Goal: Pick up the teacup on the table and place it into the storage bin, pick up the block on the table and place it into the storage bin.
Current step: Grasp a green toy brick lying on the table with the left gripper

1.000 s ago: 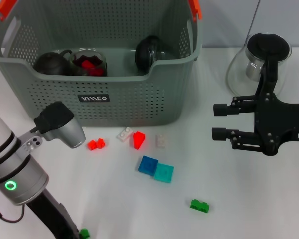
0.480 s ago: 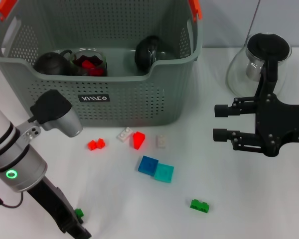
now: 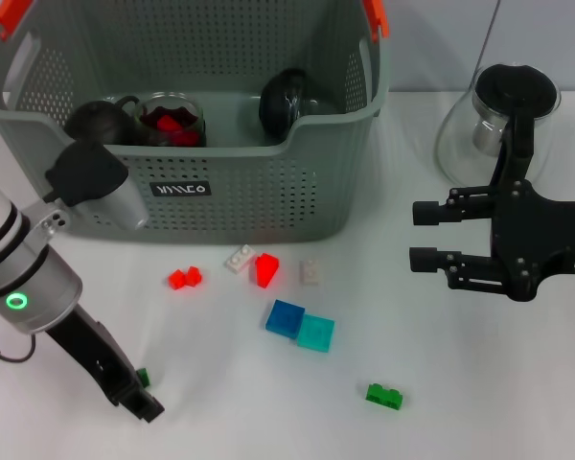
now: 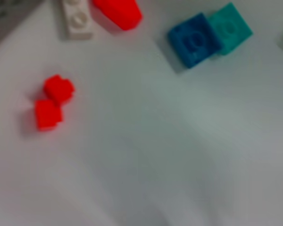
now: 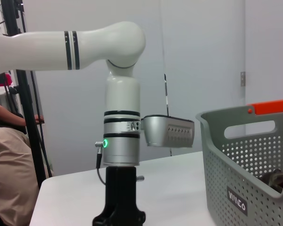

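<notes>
Our left claw (image 3: 139, 398) sits low by a small green block (image 3: 143, 377), fingers unreadable; right claw (image 3: 424, 235) gapes empty. We risk nudging the block across the white counter (image 3: 479, 383).

Storage bin (image 3: 268, 206) at the back-left of the worktop (image 3: 479, 383), loose blocks before it.
Teacups (image 3: 287, 101) sit inside the bin. The teapot (image 3: 494, 129) stands right of it, behind the right end effector (image 3: 424, 235); the left end effector (image 3: 139, 398) is front-left.
</notes>
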`<state>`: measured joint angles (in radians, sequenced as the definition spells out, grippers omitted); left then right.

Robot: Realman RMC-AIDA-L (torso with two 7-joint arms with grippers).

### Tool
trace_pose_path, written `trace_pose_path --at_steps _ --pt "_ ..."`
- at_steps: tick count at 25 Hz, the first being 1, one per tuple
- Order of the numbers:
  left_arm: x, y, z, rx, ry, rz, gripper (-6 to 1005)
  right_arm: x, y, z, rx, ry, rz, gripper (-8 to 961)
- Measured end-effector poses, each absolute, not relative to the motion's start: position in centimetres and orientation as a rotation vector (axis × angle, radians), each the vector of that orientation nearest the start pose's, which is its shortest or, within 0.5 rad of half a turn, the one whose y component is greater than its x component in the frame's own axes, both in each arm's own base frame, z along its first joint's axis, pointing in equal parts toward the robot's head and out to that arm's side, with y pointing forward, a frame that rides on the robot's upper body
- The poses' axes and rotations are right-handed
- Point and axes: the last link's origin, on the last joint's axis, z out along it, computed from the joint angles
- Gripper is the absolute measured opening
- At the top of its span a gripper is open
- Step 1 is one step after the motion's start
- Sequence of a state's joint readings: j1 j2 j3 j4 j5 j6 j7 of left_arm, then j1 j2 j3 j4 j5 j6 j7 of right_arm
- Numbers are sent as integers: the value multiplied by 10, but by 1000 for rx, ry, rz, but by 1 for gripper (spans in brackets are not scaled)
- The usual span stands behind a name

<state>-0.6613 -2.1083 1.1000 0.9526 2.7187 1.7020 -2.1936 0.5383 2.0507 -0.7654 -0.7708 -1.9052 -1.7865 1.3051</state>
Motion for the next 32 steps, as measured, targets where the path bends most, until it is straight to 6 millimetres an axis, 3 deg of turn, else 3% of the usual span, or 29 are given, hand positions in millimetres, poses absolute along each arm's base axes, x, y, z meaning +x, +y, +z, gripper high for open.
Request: trace_pose_path --at_steps 11,19,23,28,32 --pt "-258 340 -8 -2718 -1077 728 362 224 322 26 -2892 229 826 530" --pt "-252 340 0 -2742 -1068 679 354 223 322 26 -2891 224 828 529" --pt "-247 339 16 -2773 -1050 543 349 223 323 27 -2889 222 829 529" --pt "-257 348 32 -2676 -1022 476 344 221 324 27 -2887 215 833 528" --pt "-269 348 31 -2638 -996 526 340 221 325 27 -2884 216 832 529"
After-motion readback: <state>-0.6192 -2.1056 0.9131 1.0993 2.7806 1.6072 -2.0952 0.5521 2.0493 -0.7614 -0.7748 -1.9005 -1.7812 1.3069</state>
